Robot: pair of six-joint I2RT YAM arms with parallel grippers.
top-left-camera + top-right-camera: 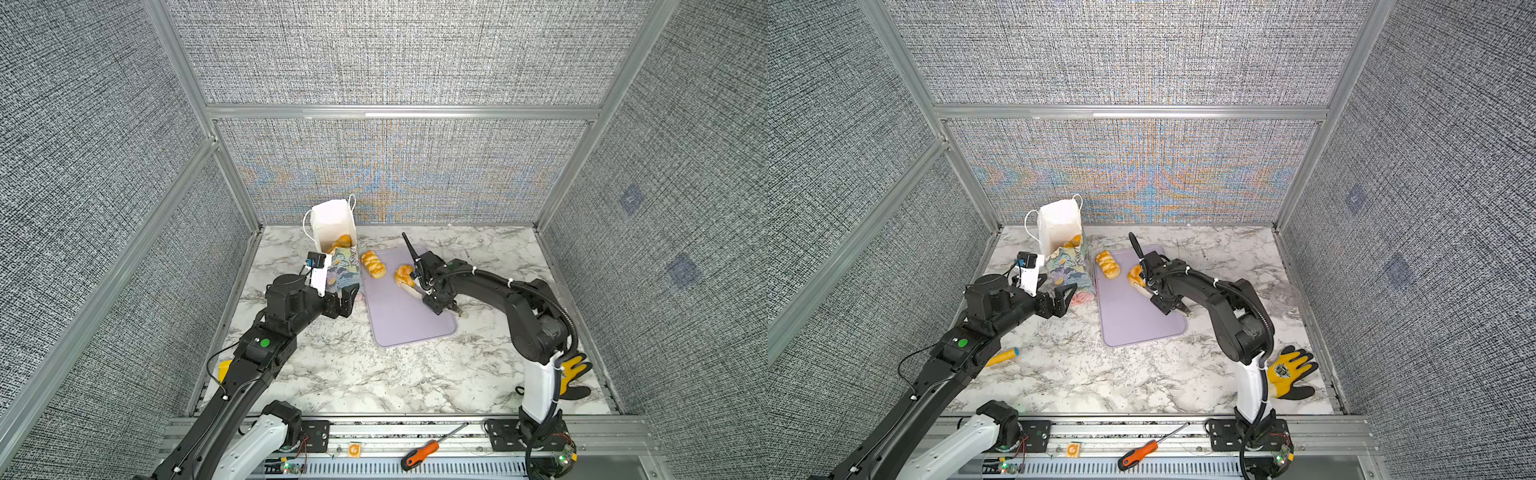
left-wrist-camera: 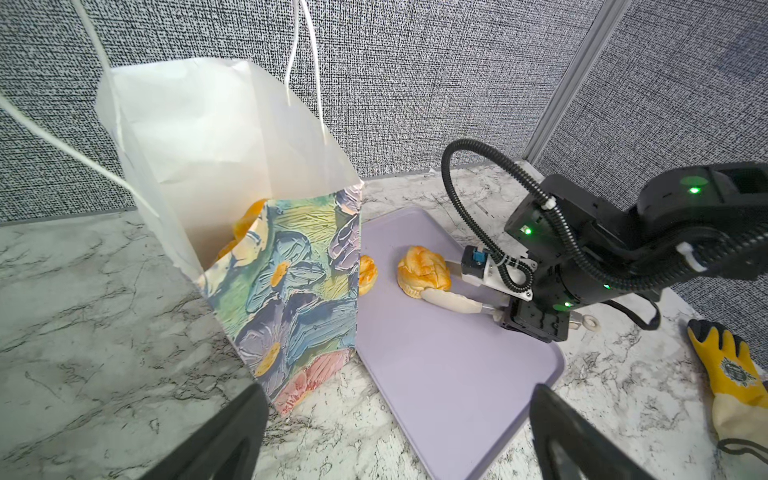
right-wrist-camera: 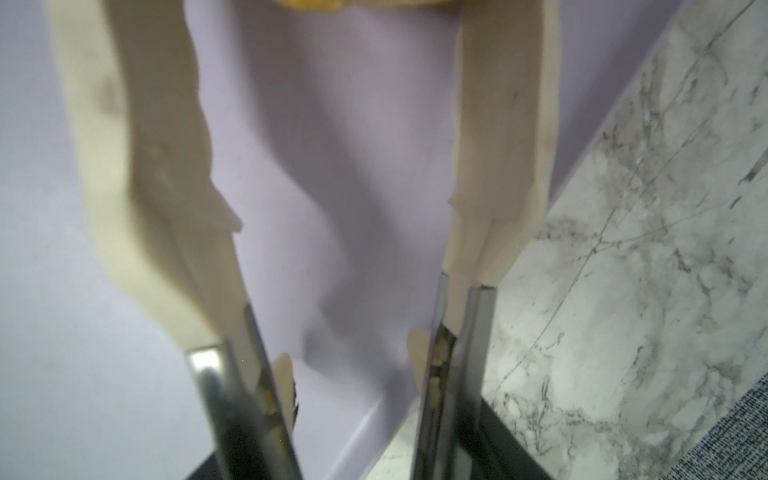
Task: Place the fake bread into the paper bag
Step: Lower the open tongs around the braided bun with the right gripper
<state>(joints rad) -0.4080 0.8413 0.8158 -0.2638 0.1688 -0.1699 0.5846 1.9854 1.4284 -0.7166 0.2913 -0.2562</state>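
Note:
The paper bag [image 1: 332, 220] [image 1: 1059, 224] [image 2: 291, 266] stands open at the back left with fake bread [image 1: 341, 242] [image 2: 249, 216] inside it. On the lilac tray [image 1: 407, 328] [image 1: 1138, 328] [image 2: 457, 374] lie a braided roll [image 1: 372, 264] [image 1: 1108, 264] and a croissant [image 1: 404, 275] [image 1: 1135, 274] [image 2: 424, 270]. My right gripper [image 1: 409, 282] [image 2: 436, 279] [image 3: 324, 16] has long cream-tipped fingers [image 3: 498, 104] open around the croissant, which rests on the tray. My left gripper [image 1: 1065, 301] [image 2: 397, 395] is open and empty, low beside the bag's front corner.
A yellow work glove [image 1: 1291, 372] [image 2: 731, 374] lies at the right edge by the right arm's base. A yellow cylinder [image 1: 1003, 357] sits under the left arm. An orange screwdriver [image 1: 419, 453] rests on the front rail. Grey panel walls enclose three sides.

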